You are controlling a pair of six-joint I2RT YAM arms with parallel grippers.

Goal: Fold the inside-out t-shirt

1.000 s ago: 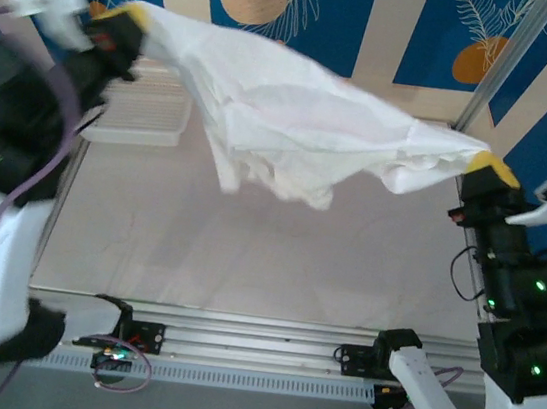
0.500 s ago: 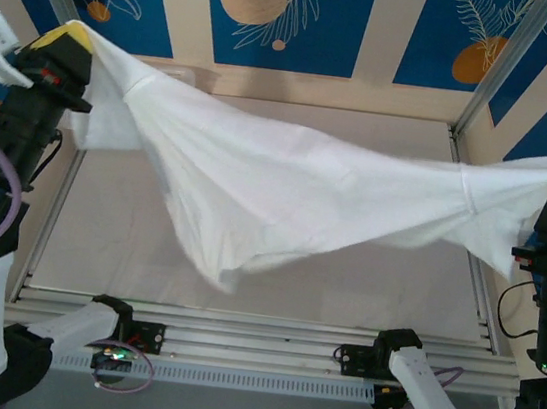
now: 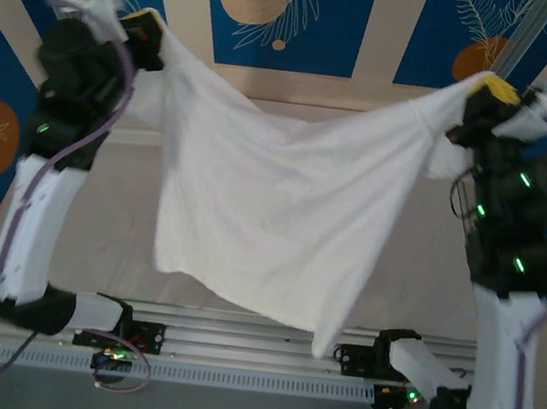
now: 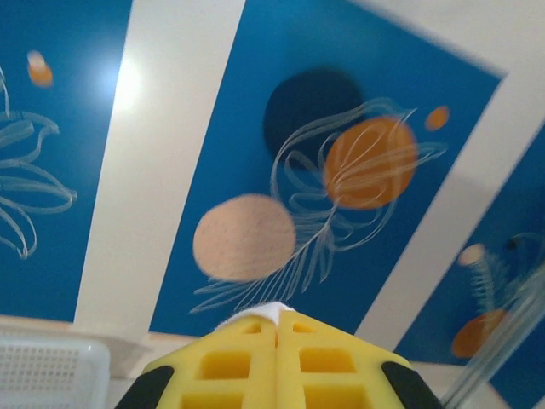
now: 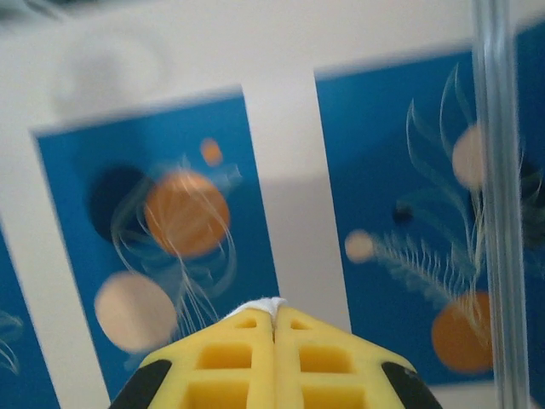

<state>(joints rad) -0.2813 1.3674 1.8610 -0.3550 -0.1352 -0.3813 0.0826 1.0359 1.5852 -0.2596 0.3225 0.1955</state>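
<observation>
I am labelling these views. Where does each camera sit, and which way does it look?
Top external: above and behind the bases, looking down at the table; both arms show, left gripper and right gripper shut on the t-shirt stretched between them.
Left wrist: on the raised left arm, facing the blue wall; its yellow fingers pinch the t-shirt's edge.
Right wrist: on the right arm, facing that wall; its yellow fingers pinch the t-shirt's edge.
Shared: all views show the wall's orange circles.
</observation>
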